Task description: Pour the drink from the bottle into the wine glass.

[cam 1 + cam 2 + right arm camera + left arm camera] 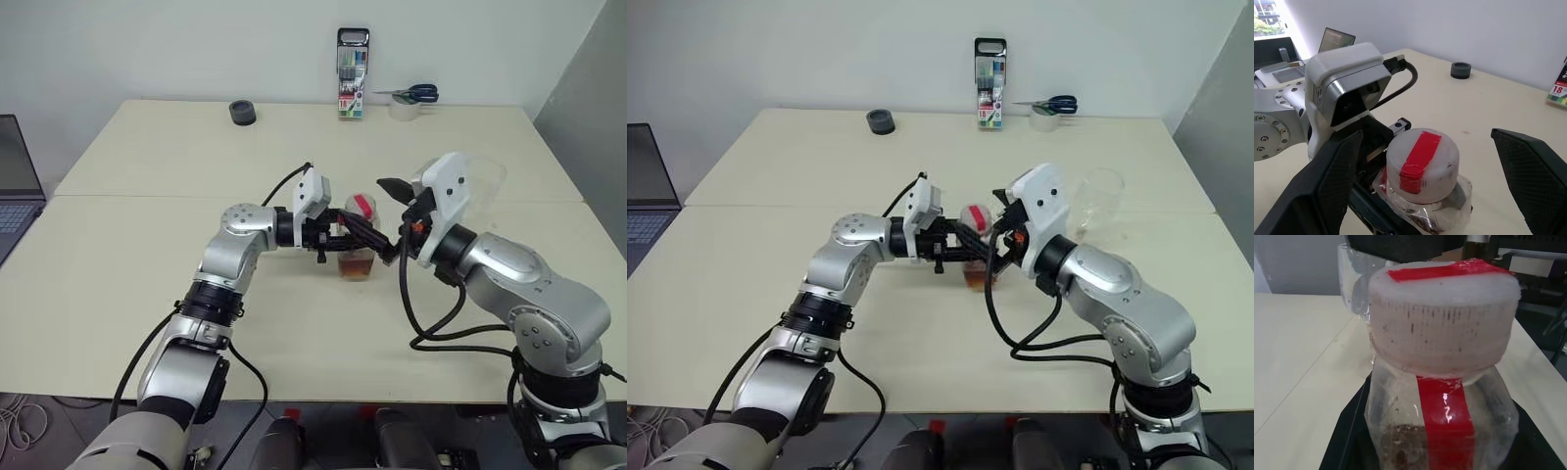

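The cream table (147,255) is being used as the work surface. A laptop (18,186) sits at its left edge, and a marker pack (353,73), scissors on a tape roll (407,98) and a small dark cap-like object (242,113) lie along its far side, well apart from the work.

Near the middle, the bottle (358,245) is being held upright by the left gripper (355,238), whose fingers are being kept clenched on its body from the side, probably to steady it. The drink (357,266) is seen as a low amber layer at the bottom of the bottle. The cap is still on, so no pouring is being done yet.

The right gripper (1425,161) is being held with its fingers spread wide on either side of the cap (1422,164), grasping nothing; judging by this, unscrewing is being prepared.

The wine glass (1095,201) is standing behind the right arm, apparently upright; its stem is being hidden.

The wide gap around the cap is being shown by the right wrist view, while the red strip running over cap and shoulder is being shown by the left wrist view.
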`<state>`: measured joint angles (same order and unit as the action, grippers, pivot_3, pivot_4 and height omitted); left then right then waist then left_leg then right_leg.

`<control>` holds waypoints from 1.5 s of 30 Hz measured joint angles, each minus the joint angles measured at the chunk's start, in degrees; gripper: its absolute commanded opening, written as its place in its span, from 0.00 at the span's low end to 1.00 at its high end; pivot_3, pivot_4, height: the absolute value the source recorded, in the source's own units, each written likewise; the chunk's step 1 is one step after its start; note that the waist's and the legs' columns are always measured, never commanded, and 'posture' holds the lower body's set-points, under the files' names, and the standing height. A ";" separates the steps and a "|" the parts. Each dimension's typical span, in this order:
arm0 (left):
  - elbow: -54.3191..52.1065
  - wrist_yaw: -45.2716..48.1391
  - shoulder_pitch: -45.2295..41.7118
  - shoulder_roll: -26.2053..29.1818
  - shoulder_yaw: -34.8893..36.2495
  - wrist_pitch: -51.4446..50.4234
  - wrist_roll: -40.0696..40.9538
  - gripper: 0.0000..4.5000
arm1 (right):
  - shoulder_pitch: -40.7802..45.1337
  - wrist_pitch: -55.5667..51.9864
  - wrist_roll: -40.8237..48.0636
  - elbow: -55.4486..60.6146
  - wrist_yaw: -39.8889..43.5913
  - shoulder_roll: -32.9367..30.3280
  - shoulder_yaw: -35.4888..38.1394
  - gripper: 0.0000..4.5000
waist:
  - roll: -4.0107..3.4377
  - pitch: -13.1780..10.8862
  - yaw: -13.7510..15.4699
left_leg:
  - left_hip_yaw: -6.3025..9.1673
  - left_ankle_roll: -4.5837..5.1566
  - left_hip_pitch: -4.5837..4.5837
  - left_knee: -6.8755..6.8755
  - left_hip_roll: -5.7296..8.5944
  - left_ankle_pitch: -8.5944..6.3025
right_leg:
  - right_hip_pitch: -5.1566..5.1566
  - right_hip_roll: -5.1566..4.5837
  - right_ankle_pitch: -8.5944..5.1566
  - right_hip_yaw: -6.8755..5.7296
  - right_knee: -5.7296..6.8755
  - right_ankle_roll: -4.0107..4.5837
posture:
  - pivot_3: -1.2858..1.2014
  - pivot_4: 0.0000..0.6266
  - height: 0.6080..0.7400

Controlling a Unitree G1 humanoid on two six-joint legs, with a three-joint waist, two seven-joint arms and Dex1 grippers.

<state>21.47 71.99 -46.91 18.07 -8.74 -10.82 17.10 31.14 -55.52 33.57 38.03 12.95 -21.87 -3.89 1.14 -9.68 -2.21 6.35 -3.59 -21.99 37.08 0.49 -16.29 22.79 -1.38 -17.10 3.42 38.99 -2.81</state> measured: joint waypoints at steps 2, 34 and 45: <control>0.02 0.09 0.00 -0.06 0.00 0.16 -0.31 0.40 | -0.01 0.02 -0.95 -0.40 0.25 -0.18 -0.56 1.00 | 0.00 0.00 -0.01 | 0.00 0.00 0.00 0.00 0.00 0.00 | 0.00 0.00 0.00 0.00 0.00 0.00 | 0.52 0.24 1.00; 0.90 2.02 -0.57 0.61 -0.79 -1.04 -1.73 0.40 | 14.39 31.20 -7.94 -36.98 47.41 -13.79 -7.91 0.79 | -0.06 -0.11 -1.01 | -0.01 -0.09 -0.24 0.19 -0.05 0.06 | 0.22 -0.20 0.02 -0.01 0.10 0.00 | 0.52 0.24 1.00; 4.98 -1.17 -2.95 -1.91 1.34 -1.37 -0.66 0.40 | -0.47 11.92 -7.19 -8.67 16.23 -3.31 1.09 0.94 | -0.08 -0.11 -0.53 | 0.20 -0.11 -0.88 0.91 0.13 0.08 | 0.58 -0.53 0.01 -0.37 0.65 -0.01 | 0.52 0.24 1.00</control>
<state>26.45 70.82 -49.86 16.17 -7.40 -12.19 16.44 30.67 -43.60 26.38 29.37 29.18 -25.18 -2.80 1.06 -9.79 -2.74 6.55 -3.70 -22.87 37.99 0.62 -16.21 23.37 -1.91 -17.08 3.05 39.64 -2.82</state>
